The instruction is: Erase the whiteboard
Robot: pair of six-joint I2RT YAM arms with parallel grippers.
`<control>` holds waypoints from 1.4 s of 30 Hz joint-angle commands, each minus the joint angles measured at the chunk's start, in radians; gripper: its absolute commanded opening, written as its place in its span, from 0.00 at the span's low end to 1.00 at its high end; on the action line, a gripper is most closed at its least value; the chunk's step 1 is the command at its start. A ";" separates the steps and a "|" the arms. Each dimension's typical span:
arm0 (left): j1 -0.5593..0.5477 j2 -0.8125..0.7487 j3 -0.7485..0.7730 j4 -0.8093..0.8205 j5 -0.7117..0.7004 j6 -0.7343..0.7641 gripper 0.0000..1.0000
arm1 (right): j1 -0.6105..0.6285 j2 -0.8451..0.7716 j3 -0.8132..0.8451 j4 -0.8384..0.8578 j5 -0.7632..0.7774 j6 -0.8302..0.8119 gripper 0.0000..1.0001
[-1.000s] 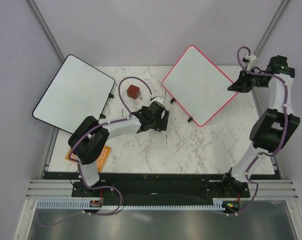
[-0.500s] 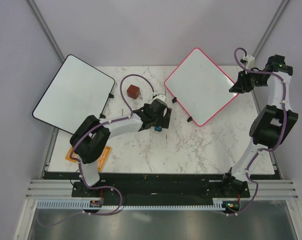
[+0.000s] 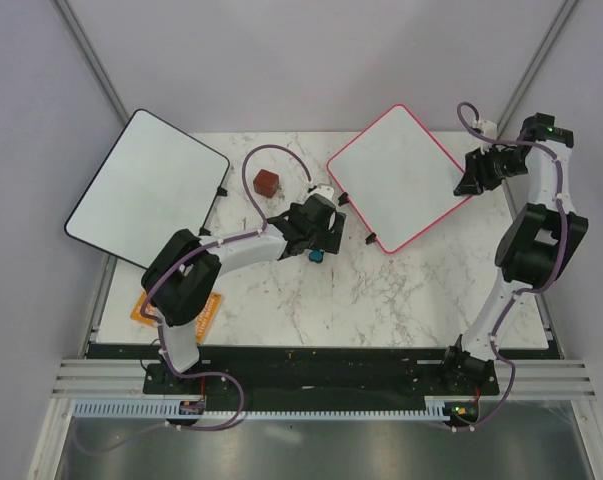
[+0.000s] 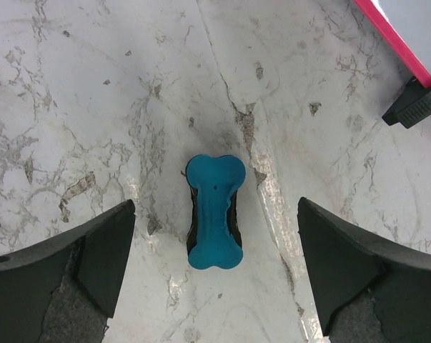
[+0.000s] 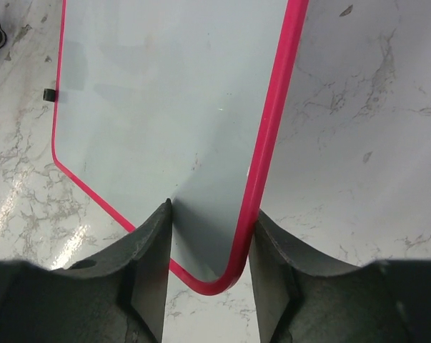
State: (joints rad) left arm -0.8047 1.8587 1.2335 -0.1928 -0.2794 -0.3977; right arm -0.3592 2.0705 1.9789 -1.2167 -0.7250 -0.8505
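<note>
The whiteboard (image 3: 396, 175) sits at the far right of the desk (image 3: 381, 290), turned so that one corner points toward my right arm and another toward my left. It stands propped on its small black feet (image 4: 415, 107) rather than lying flat. My right gripper (image 5: 211, 214) is at the right-hand corner of the whiteboard, a finger on either side of the pink frame. The fingers are parted, but I cannot tell whether they press on the corner or merely flank it. I judge this hold is there to steady the whiteboard against a sideways push from wiping. Just off the whiteboard's left corner, my left gripper (image 4: 215, 204) hangs spread wide and holds nothing. The blue eraser (image 4: 214, 214) lies on the marble directly beneath it, centred in the gap with its long side running between the fingers, so a straight descent and squeeze should catch its narrow waist. The whiteboard's face looks almost clean from both views; I make out no clear writing. A small brown block (image 3: 266, 182) rests further left of the whiteboard, well out of the way.
</note>
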 commanded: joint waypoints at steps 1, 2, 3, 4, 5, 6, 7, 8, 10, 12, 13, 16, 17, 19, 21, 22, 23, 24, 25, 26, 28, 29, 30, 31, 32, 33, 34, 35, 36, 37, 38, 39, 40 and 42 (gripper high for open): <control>-0.007 -0.004 0.008 0.003 -0.014 0.033 0.99 | 0.057 0.045 0.017 -0.227 -0.030 0.004 0.53; -0.007 -0.006 0.004 0.004 -0.015 0.033 0.99 | 0.057 0.045 0.018 -0.225 -0.031 0.007 0.54; -0.007 -0.007 -0.002 0.003 -0.015 0.030 0.99 | 0.057 0.045 0.018 -0.215 -0.031 0.014 0.55; -0.005 -0.009 -0.006 0.004 -0.017 0.030 0.99 | 0.057 0.043 0.020 -0.210 -0.031 0.019 0.56; -0.005 -0.009 -0.006 0.004 -0.018 0.028 0.99 | 0.057 0.043 0.020 -0.207 -0.030 0.028 0.56; -0.005 -0.009 -0.009 0.004 -0.020 0.028 0.98 | 0.057 0.043 0.020 -0.196 -0.028 0.034 0.57; -0.007 -0.009 -0.011 0.004 -0.020 0.030 0.99 | 0.058 0.039 0.017 -0.192 -0.027 0.039 0.58; -0.007 -0.009 -0.009 0.006 -0.021 0.030 0.99 | 0.057 0.037 0.015 -0.188 -0.024 0.047 0.59; -0.007 -0.009 -0.011 0.006 -0.023 0.030 0.98 | 0.057 0.028 0.005 -0.161 -0.021 0.063 0.62; -0.007 -0.010 -0.009 0.006 -0.023 0.031 0.99 | 0.054 0.019 -0.002 -0.132 -0.021 0.086 0.64; -0.005 -0.010 -0.008 0.007 -0.024 0.031 0.99 | 0.052 0.019 -0.005 -0.124 -0.022 0.094 0.64; -0.007 -0.012 -0.009 0.006 -0.024 0.036 0.99 | 0.042 0.013 -0.012 -0.083 -0.033 0.136 0.69; -0.005 -0.012 -0.009 0.007 -0.024 0.036 0.99 | 0.031 0.010 -0.015 -0.064 -0.042 0.145 0.72; -0.005 -0.015 -0.014 0.007 -0.024 0.037 0.99 | 0.022 0.002 -0.026 -0.041 -0.065 0.175 0.75; -0.005 -0.016 -0.020 0.007 -0.027 0.040 0.99 | 0.008 -0.007 -0.037 -0.014 -0.086 0.195 0.80; -0.005 -0.018 -0.022 0.007 -0.030 0.040 0.99 | 0.005 -0.010 -0.038 -0.006 -0.088 0.203 0.81; -0.007 -0.016 -0.023 0.007 -0.033 0.039 0.99 | -0.001 -0.012 -0.040 0.011 -0.090 0.211 0.82; -0.007 -0.018 -0.025 0.007 -0.034 0.036 0.99 | -0.004 -0.019 -0.051 0.023 -0.093 0.235 0.83; -0.005 -0.019 -0.026 0.007 -0.032 0.033 0.99 | -0.010 -0.027 -0.058 0.040 -0.093 0.246 0.84; -0.005 -0.021 -0.031 0.007 -0.032 0.030 0.98 | -0.014 -0.042 -0.067 0.077 -0.090 0.263 0.86; -0.007 -0.024 -0.035 0.009 -0.030 0.023 0.99 | -0.027 -0.059 -0.098 0.121 -0.086 0.318 0.91; -0.007 -0.024 -0.040 0.007 -0.029 0.022 0.99 | -0.033 -0.073 -0.106 0.162 -0.088 0.332 0.92; -0.005 -0.024 -0.040 0.009 -0.029 0.020 0.98 | -0.040 -0.081 -0.118 0.178 -0.091 0.344 0.94; -0.007 -0.026 -0.043 0.007 -0.027 0.019 0.99 | -0.052 -0.087 -0.126 0.210 -0.108 0.375 0.95; -0.008 -0.027 -0.048 0.009 -0.027 0.019 0.99 | -0.058 -0.098 -0.130 0.223 -0.117 0.386 0.96; -0.007 -0.029 -0.051 0.007 -0.029 0.019 0.98 | -0.064 -0.102 -0.138 0.232 -0.131 0.396 0.96; -0.008 -0.029 -0.051 0.009 -0.030 0.017 0.98 | -0.072 -0.110 -0.141 0.252 -0.140 0.418 0.96; -0.008 -0.032 -0.058 0.009 -0.030 0.016 0.99 | -0.073 -0.119 -0.144 0.259 -0.142 0.427 0.97; -0.010 -0.033 -0.062 0.009 -0.030 0.014 0.99 | -0.075 -0.125 -0.152 0.264 -0.145 0.432 0.97; -0.008 -0.033 -0.065 0.007 -0.030 0.011 0.98 | -0.080 -0.134 -0.158 0.278 -0.161 0.432 0.97; -0.010 -0.032 -0.066 0.009 -0.030 0.010 0.99 | -0.083 -0.156 -0.182 0.292 -0.163 0.453 0.97; -0.010 -0.035 -0.068 0.009 -0.032 0.007 0.98 | -0.083 -0.167 -0.193 0.305 -0.163 0.464 0.97; -0.011 -0.033 -0.071 0.009 -0.033 0.003 0.99 | -0.087 -0.174 -0.201 0.315 -0.163 0.473 0.97; -0.013 -0.035 -0.074 0.007 -0.035 0.000 0.98 | -0.093 -0.191 -0.221 0.318 -0.169 0.481 0.97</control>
State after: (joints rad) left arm -0.8078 1.8584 1.1709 -0.1925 -0.2874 -0.3954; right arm -0.4458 1.9530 1.7885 -0.9600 -0.8429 -0.4232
